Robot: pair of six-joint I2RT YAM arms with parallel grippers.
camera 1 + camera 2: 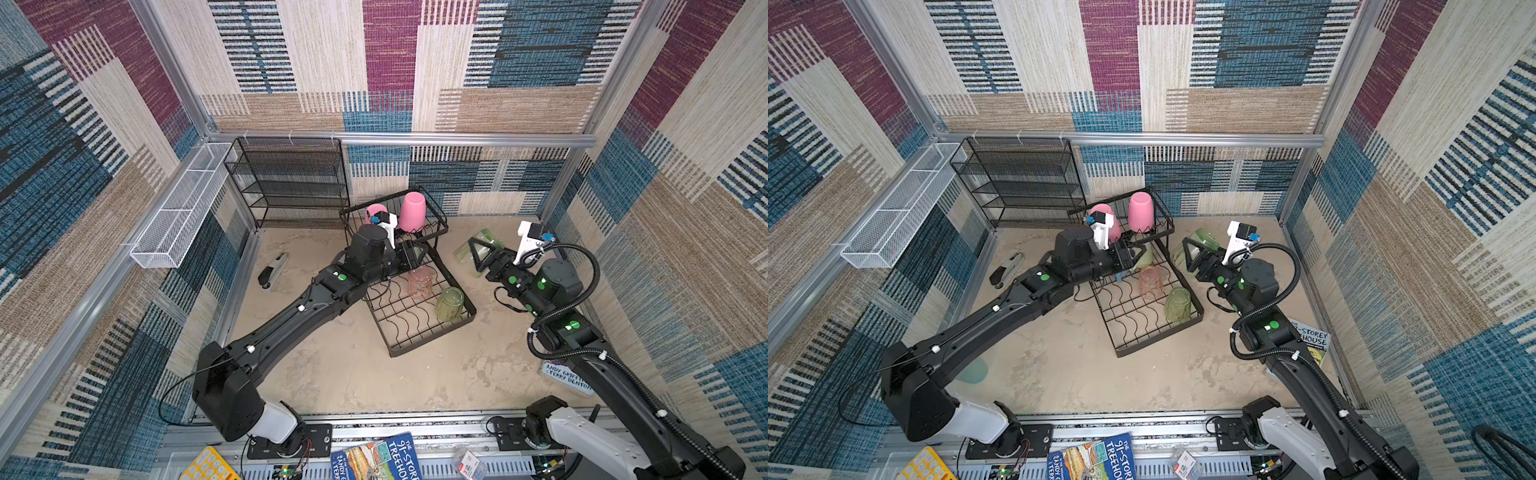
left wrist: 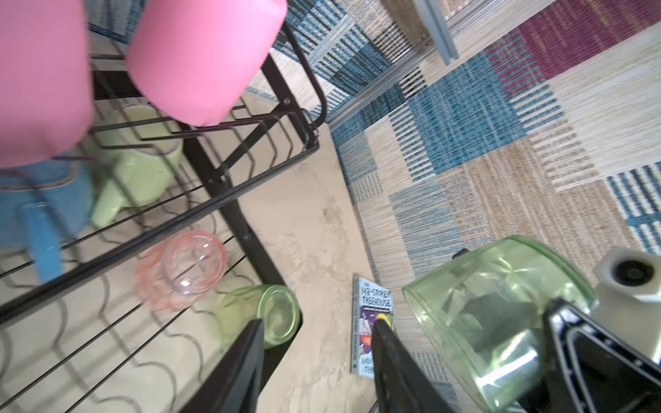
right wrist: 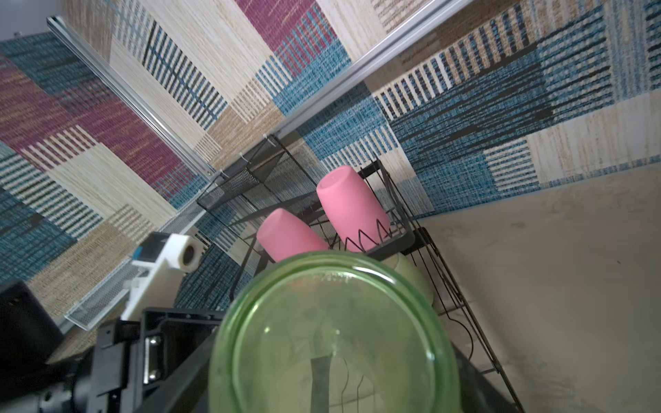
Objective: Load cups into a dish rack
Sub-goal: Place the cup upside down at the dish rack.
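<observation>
Two pink tumblers, two mugs, two clear tumblers occupy the rack.

A black mesh shelf unit stands in the far left corner of the table, a white mesh basket beside it on the wall. A grey device lies near the left edge, 1 book at the right edge.

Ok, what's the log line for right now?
left gripper: open, empty, at dish rack | right gripper: holding clear-green tumbler beside rack | pink tumblers: in rack
</observation>
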